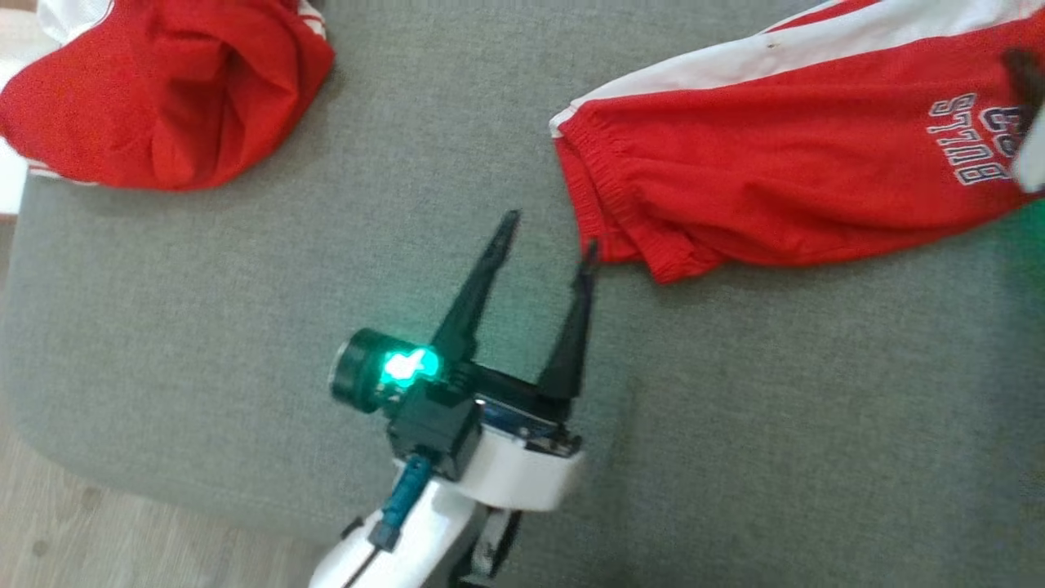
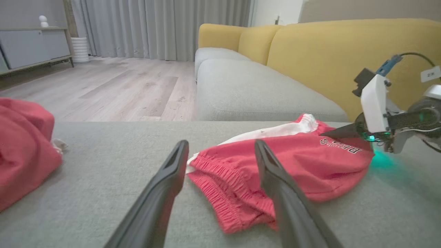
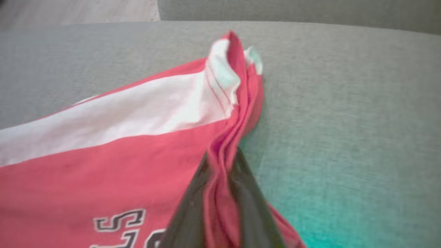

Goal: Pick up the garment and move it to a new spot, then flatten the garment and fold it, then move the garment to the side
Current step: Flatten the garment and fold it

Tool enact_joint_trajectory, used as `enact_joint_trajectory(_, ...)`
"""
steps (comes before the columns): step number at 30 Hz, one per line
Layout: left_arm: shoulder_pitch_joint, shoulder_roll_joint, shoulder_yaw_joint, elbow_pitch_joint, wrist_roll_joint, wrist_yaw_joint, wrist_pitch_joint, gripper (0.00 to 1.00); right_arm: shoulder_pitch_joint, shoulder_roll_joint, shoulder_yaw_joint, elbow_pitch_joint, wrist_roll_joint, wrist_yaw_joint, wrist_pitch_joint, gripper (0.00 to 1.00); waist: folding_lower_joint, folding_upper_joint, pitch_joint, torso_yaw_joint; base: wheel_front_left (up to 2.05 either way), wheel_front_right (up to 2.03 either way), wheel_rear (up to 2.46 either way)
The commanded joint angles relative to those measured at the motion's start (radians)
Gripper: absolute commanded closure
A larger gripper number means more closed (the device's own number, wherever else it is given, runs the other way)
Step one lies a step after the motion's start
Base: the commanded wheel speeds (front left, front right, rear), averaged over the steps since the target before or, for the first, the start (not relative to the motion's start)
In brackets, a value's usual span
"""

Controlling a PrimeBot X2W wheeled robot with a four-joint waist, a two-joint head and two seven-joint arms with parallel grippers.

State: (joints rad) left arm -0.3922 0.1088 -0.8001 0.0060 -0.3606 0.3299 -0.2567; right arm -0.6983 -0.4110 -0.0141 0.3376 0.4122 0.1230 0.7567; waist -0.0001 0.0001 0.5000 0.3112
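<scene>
Both fingers [image 3: 187, 210] of my right gripper [image 3: 222, 162] are pinched together on a raised fold of the red garment [image 3: 103, 155], near its printed lettering [image 3: 120, 220]. My left gripper [image 1: 551, 233] stands spread wide, holding nothing, one fingertip just beside the elastic waistband [image 1: 604, 204]. The garment lies spread across the grey cushion [image 1: 245, 327], toward my right.
</scene>
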Motion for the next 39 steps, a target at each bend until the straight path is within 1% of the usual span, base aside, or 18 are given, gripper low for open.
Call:
enact_joint_trajectory(1, 0.01, 0.004, 0.043, -0.024, 0.01, -0.005, -0.005, 0.0, 0.05, 0.017, 0.024, -0.021, 0.011, 0.008, 0.005, 1.0, 0.0001, -0.0001, -0.012, -0.014, 0.0, 0.0, 0.0)
enact_joint_trajectory(5, 0.075, -0.006, 0.122, -0.006, 0.044, -0.051, -0.005, 0.0, 0.087, 0.028, -0.028, -0.041, 0.062, 0.008, -0.038, 1.0, 0.0001, -0.0001, -0.055, -0.06, 0.0, 0.0, 0.0)
enact_joint_trajectory(9, 0.144, -0.01, 0.181, -0.005, 0.07, -0.102, -0.005, 0.0, 0.133, 0.011, -0.155, -0.03, 0.082, 0.008, -0.061, 1.0, 0.0001, -0.0001, -0.092, -0.096, 0.0, 0.0, 0.0)
enact_joint_trajectory(12, 0.184, -0.013, 0.216, -0.01, 0.086, -0.138, -0.005, 0.0, 0.152, -0.015, -0.274, -0.012, 0.075, 0.008, -0.061, 1.0, 0.0001, -0.0001, -0.106, -0.106, 0.0, 0.0, 0.0)
enact_joint_trajectory(14, 0.203, -0.016, 0.233, -0.011, 0.096, -0.16, -0.005, 0.0, 0.155, -0.042, -0.336, -0.006, 0.066, 0.008, -0.061, 1.0, 0.0001, -0.0001, -0.11, -0.106, 0.0, 0.0, 0.0)
enact_joint_trajectory(18, 0.235, -0.028, 0.258, 0.0, 0.111, -0.197, -0.005, 0.0, 0.141, -0.065, -0.397, -0.015, 0.054, 0.008, -0.058, 1.0, 0.0001, -0.0001, -0.124, -0.1, 0.0, 0.0, 0.0)
enact_joint_trajectory(20, 0.249, -0.035, 0.268, 0.005, 0.116, -0.209, -0.005, 0.0, 0.133, -0.053, -0.387, -0.033, 0.049, 0.008, -0.049, 1.0, 0.0001, -0.0001, -0.135, -0.095, 0.0, 0.0, 0.0)
enact_joint_trajectory(22, 0.264, -0.042, 0.275, 0.009, 0.119, -0.219, -0.005, 0.0, 0.128, -0.02, -0.354, -0.063, 0.058, 0.008, -0.027, 1.0, 0.0001, -0.0001, -0.145, -0.09, 0.0, 0.0, 0.0)
enact_joint_trajectory(24, 0.278, -0.048, 0.281, 0.014, 0.118, -0.227, -0.005, 0.0, 0.125, 0.032, -0.308, -0.095, 0.07, 0.008, 0.004, 1.0, 0.0001, -0.0001, -0.155, -0.087, 0.0, 0.0, 0.0)
enact_joint_trajectory(27, 0.291, -0.054, 0.283, 0.02, 0.121, -0.237, -0.005, 0.0, 0.112, 0.117, -0.239, -0.131, 0.055, 0.008, 0.036, 1.0, 0.0001, -0.0001, -0.166, -0.079, 0.0, 0.0, 0.0)
enact_joint_trajectory(32, 0.291, -0.058, 0.273, 0.035, 0.124, -0.253, -0.005, 0.0, 0.061, 0.278, -0.145, -0.139, -0.002, 0.008, 0.043, 1.0, 0.0001, -0.0001, -0.178, -0.05, 0.0, 0.0, 0.0)
enact_joint_trajectory(35, 0.288, -0.058, 0.259, 0.034, 0.11, -0.252, -0.005, 0.0, 0.04, 0.323, -0.109, -0.116, -0.037, 0.008, 0.027, 1.0, 0.0001, -0.0001, -0.186, -0.022, 0.0, 0.0, 0.0)
enact_joint_trajectory(39, 0.297, -0.058, 0.245, 0.036, 0.091, -0.242, -0.005, 0.0, 0.039, 0.342, -0.087, -0.077, -0.079, 0.008, 0.007, 1.0, 0.0001, -0.0001, -0.197, 0.014, 0.0, 0.0, 0.0)
